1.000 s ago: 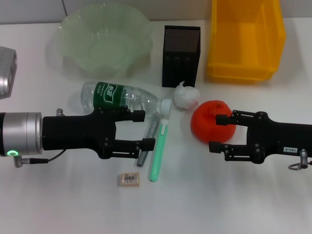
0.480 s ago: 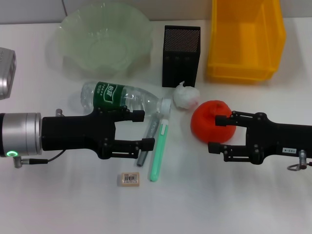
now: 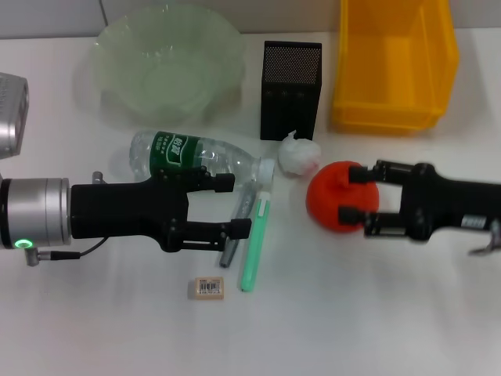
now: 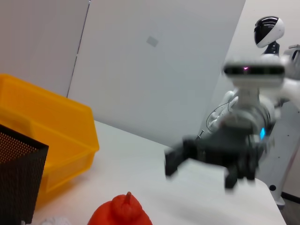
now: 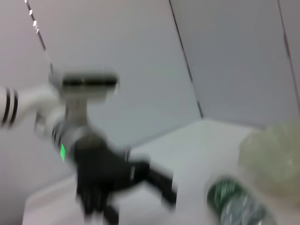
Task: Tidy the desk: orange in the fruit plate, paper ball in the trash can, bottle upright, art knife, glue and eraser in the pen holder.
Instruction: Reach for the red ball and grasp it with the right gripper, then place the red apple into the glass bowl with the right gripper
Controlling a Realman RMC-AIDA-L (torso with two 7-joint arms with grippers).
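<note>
The right gripper [image 3: 354,194] hovers above the orange [image 3: 333,196] mid-desk, jaws open with neither finger around the fruit yet. A sound grasp likely means closing level on its widest part before carrying it to the fruit plate [image 3: 164,59]. The left gripper [image 3: 231,205] hovers, jaws open, beside the lying bottle [image 3: 192,155]. One orange, one bottle, one paper ball [image 3: 299,155], one eraser [image 3: 207,287].

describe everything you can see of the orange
The orange is a red-orange round fruit with a small stem nub, seen in the left wrist view. It sits on the white desk, in front of the trash can, with the paper ball right beside it. The open right pincer hovers above its right side, higher than the fruit.
</note>
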